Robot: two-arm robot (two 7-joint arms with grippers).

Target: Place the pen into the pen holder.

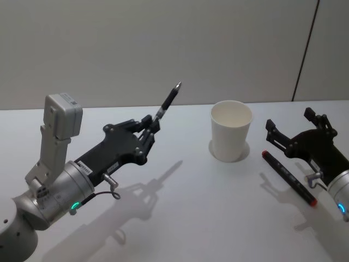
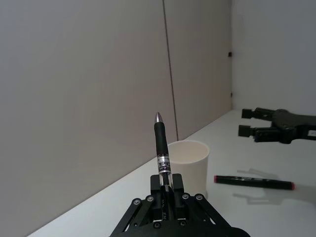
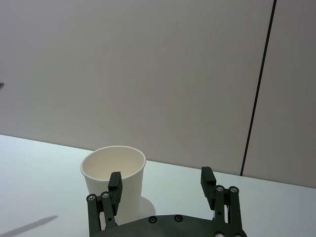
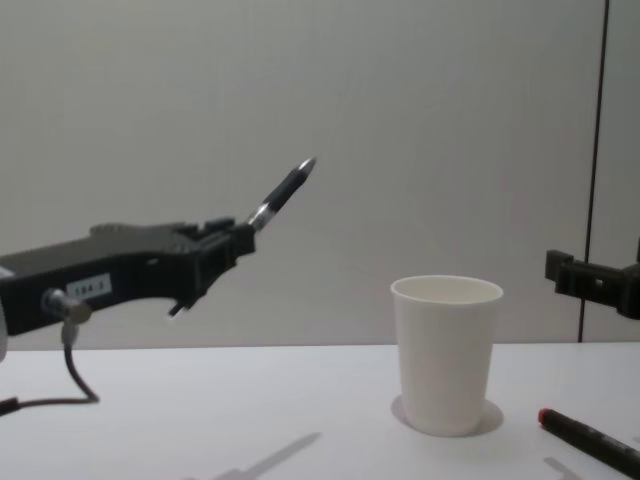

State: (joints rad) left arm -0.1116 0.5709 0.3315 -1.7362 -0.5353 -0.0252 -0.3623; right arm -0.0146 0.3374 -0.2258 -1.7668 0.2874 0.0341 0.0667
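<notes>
Aloft, pen tilts toward the pen holder.
Left pincer pinches its lower end, seemingly held high to clear the rim; right pincer hangs spread at right.

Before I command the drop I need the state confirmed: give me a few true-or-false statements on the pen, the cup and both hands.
1. The left hand is shut on the pen, held above the table. True.
2. The paper cup stands upright on the table. True.
3. The pen is inside the paper cup. False: the paper cup is empty; the pen is in the air to its left.
4. A black marker lies on the table by the right hand. True.
5. The right hand is shut on the marker. False: it is open and holds nothing.
</notes>
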